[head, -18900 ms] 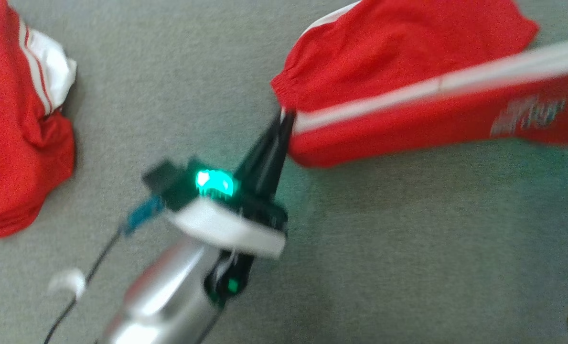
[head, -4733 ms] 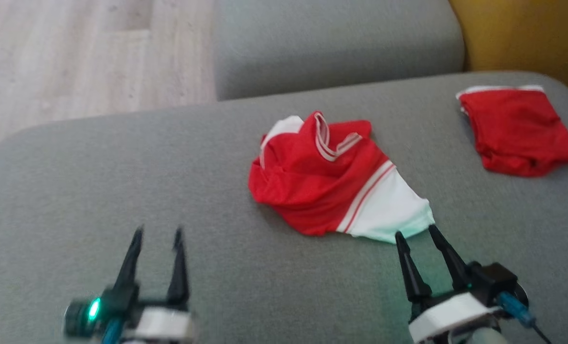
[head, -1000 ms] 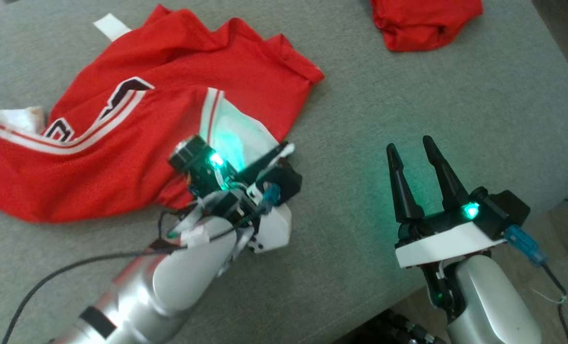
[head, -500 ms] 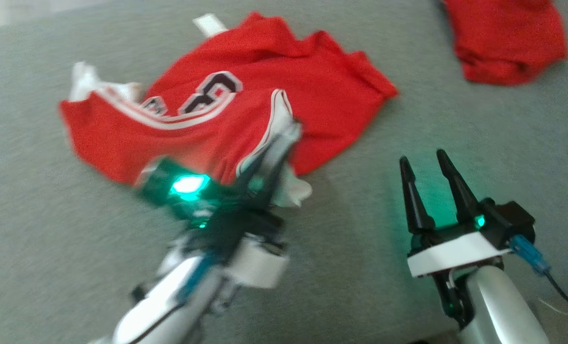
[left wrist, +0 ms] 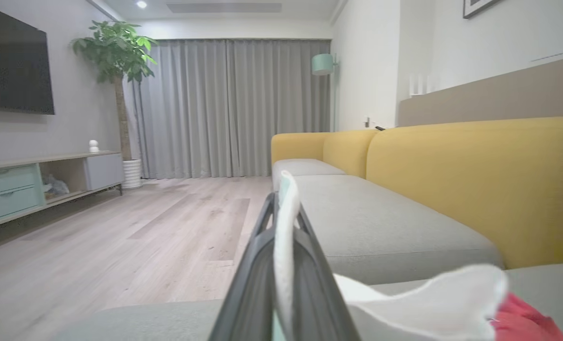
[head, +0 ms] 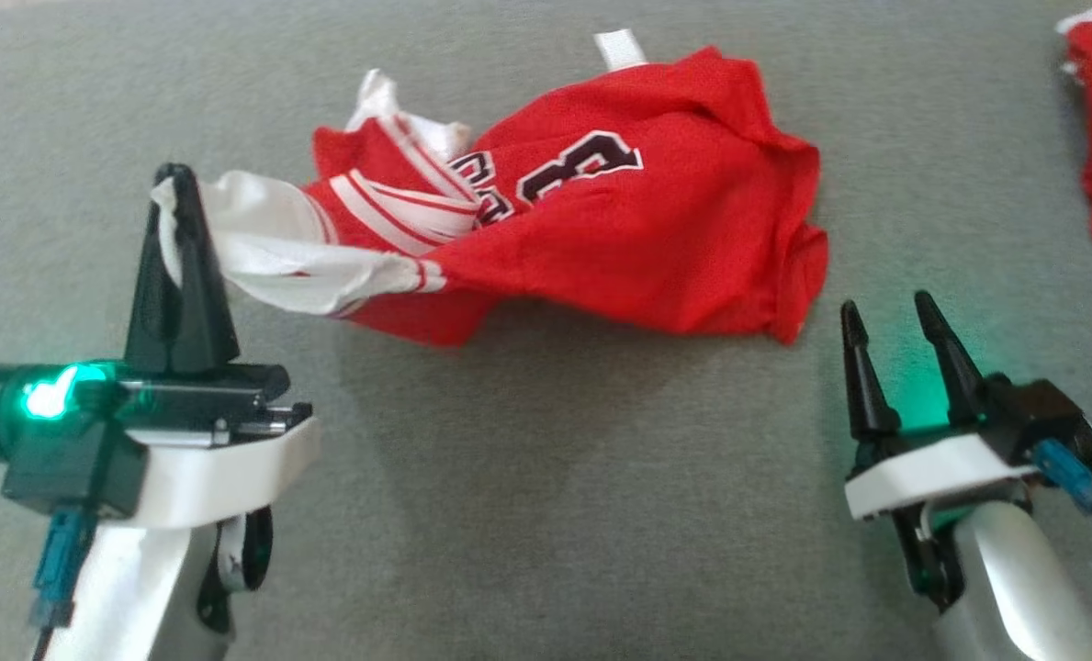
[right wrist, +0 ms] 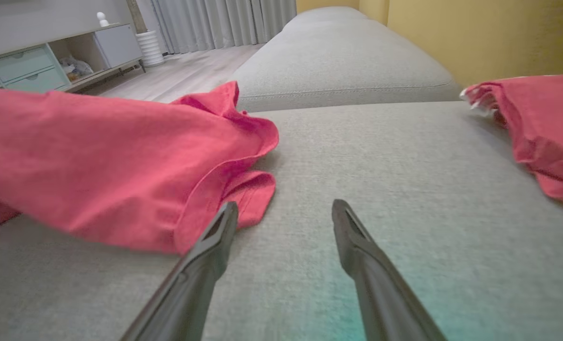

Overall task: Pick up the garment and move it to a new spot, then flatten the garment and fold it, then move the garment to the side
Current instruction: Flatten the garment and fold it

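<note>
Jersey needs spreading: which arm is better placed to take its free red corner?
Likely right: the right gripper is open beside that corner of the jersey; the left gripper is shut on its white edge.

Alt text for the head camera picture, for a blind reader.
The left gripper, jaws shut, pinches the white edge of a crumpled red jersey on a grey cushion. The right gripper is open near its other end.

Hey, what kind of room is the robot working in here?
Most likely a home living room: a grey and yellow sofa, a wall-mounted TV above a low cabinet, and a potted plant beside floor-length curtains.
</note>
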`<state>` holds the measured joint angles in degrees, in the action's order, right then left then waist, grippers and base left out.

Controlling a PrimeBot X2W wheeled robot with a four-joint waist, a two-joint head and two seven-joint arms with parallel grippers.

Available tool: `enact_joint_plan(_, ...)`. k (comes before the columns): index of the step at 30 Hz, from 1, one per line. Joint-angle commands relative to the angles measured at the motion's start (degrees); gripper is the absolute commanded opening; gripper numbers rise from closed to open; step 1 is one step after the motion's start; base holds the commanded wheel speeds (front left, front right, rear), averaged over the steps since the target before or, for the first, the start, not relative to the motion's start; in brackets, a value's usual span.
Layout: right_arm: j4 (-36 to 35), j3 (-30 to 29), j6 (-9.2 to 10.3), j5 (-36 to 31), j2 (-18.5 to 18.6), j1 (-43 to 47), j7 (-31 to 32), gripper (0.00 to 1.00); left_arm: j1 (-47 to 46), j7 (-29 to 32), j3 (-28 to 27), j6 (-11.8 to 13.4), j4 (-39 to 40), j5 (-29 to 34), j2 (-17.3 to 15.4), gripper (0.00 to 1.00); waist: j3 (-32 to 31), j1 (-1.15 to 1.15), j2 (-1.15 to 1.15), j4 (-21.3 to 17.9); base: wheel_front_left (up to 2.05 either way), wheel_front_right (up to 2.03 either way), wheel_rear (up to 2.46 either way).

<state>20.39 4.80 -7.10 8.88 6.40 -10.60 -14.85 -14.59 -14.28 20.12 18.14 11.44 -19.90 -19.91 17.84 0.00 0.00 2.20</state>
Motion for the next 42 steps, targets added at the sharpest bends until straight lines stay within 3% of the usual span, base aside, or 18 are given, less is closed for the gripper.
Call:
enact_joint_plan(1, -1.4, 1.86, -0.39, -0.15, 0.34, -1.67, -0.15, 1.0, -0.66, -0.4, -3.03, -0.22, 2.1, -0.4, -1.68, 0.0, 0.58, 0.0, 0.0, 1.19, 0.0, 0.0, 0.0)
enact_joint_plan(12, -3.07, 9.55, -0.39, 1.29, -0.61, 0.61, -0.15, 1.0, -1.24, -0.68, -3.74, -1.7, 2.23, 0.47, -0.97, 0.0, 2.13, 0.0, 0.0, 1.9, 0.0, 0.0, 0.0)
enact_joint_plan(27, 1.74, 3.45, -0.39, -3.66, -2.55, -1.32, -0.15, 1.0, -1.6, -0.71, -3.93, -2.47, 3.16, 2.05, 0.07, 0.0, 2.11, 0.0, 0.0, 3.24, 0.0, 0.0, 0.0)
enact_joint_plan(28, 1.56, 3.11, -0.39, -3.89, -2.63, -1.33, -0.15, 0.9, -1.54, -0.71, -4.03, -2.53, 3.24, 2.12, 0.13, 0.0, 2.06, 0.0, 0.0, 3.29, 0.0, 0.0, 0.0)
enact_joint_plan(29, 1.48, 2.93, -0.39, -4.06, -2.7, -1.3, -0.15, 0.64, -1.46, -0.71, -4.09, -2.6, 3.3, 2.2, 0.2, 0.0, 1.99, 0.0, 0.0, 3.34, 0.0, 0.0, 0.0)
enact_joint_plan(31, 1.28, 2.86, -0.39, -4.27, -2.83, -1.23, -0.15, 0.27, -1.3, -0.71, -4.22, -2.72, 3.37, 2.33, 0.35, 0.0, 1.82, 0.0, 0.0, 3.41, 0.0, 0.0, 0.0)
enact_joint_plan(32, 1.17, 3.02, -0.39, -4.3, -2.87, -1.15, -0.15, 0.0, -1.25, -0.71, -4.31, -2.79, 3.38, 2.38, 0.43, 0.0, 1.7, 0.0, 0.0, 3.41, 0.0, 0.0, 0.0)
enact_joint_plan(38, -4.13, 1.89, -0.39, -4.56, -3.02, -0.17, -0.15, 0.0, -1.62, -0.72, -5.2, -3.95, 3.99, 3.22, 0.2, 0.0, -0.51, 0.0, 0.0, 2.59, 0.0, 0.0, 0.0)
enact_joint_plan(42, -11.92, -0.96, -0.39, -3.25, -1.63, -0.6, -0.15, 0.0, -6.08, -0.72, -5.77, -7.55, 5.92, 2.62, -1.44, 0.0, -3.02, 0.0, 0.0, 1.53, 0.0, 0.0, 0.0)
